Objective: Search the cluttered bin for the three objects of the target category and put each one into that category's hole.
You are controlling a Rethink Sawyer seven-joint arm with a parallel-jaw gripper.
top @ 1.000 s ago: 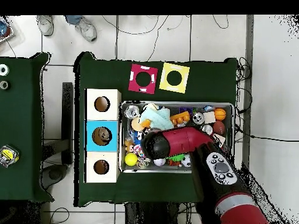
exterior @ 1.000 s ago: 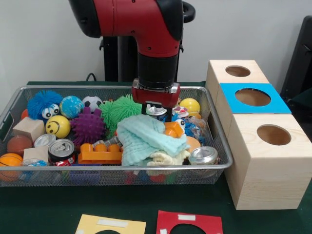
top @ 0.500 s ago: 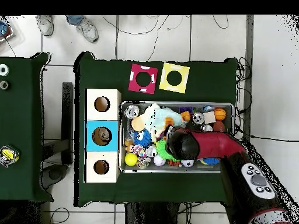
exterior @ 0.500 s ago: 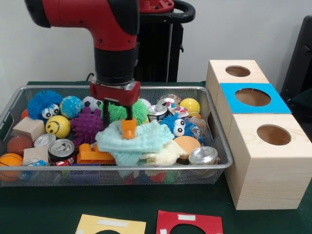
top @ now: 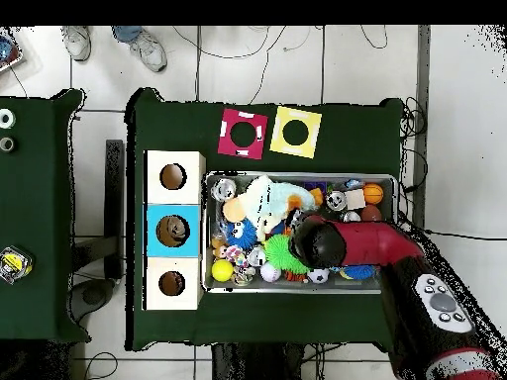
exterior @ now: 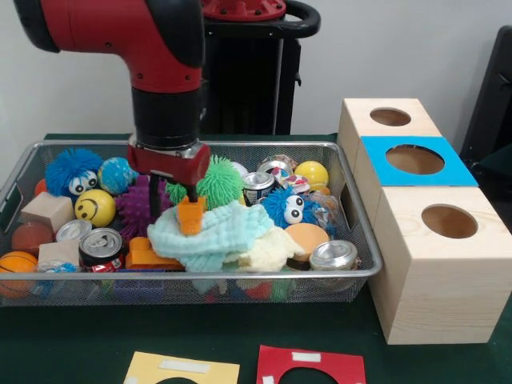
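Front view: the red and black arm descends from the upper left of the frame, and its gripper [exterior: 182, 206] hangs over the centre-left of the wire mesh bin [exterior: 352, 210]. The jaws are clenched on an orange block [exterior: 190, 216], which sits just above, or touching, a crumpled mint-green cloth [exterior: 216, 234] heaped at the middle of the bin; contact cannot be told. A pale yellow cloth [exterior: 268, 253] lies against the right side of that heap.

Left part of the bin: a blue fuzzy ball with eyes [exterior: 72, 170], a yellow smiley ball [exterior: 94, 206], a purple spiky ball [exterior: 136, 210], a wooden cube [exterior: 48, 211], a basketball [exterior: 16, 268] and a soda can [exterior: 102, 249]. An orange toy brick [exterior: 152, 254] lies at the cloth's lower left edge. Behind the gripper stands a green spiky ball [exterior: 218, 181].

Right part of the bin: a second can [exterior: 258, 187], a blue fuzzy toy with eyes [exterior: 290, 206], a plain yellow ball [exterior: 312, 173] and a silver can [exterior: 334, 256] at the front rim.

Right of the bin stand 3 wooden boxes [exterior: 436, 264], each with 1 round hole on top; the middle hole is framed by a blue card [exterior: 412, 160]. At the bottom edge of the frame lie a yellow card [exterior: 182, 370] and a red card [exterior: 312, 366] on the green table [exterior: 72, 344].

Overhead view: the arm [top: 371, 244] enters from the lower right and covers the bin's [top: 386, 180] centre.
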